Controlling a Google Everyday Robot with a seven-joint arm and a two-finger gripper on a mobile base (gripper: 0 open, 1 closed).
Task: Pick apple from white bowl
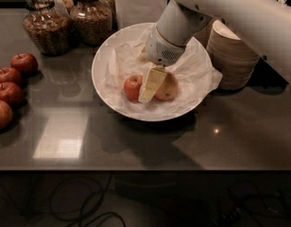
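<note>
The white bowl (107,51) with crinkled paper lining stands at the middle of the dark counter. The red-orange apple (132,87) lies in it, left of centre. A paler yellow-tan apple (168,90) lies just to its right. My gripper (152,85) reaches down from the white arm into the bowl. Its cream tip sits between the two apples, touching or nearly touching both. Neither apple is lifted.
Several dark red apples (13,79) lie at the counter's left edge. Two glass jars (65,20) of brown food stand behind the bowl on the left. A stack of beige bowls (233,56) stands right of the white bowl, under the arm.
</note>
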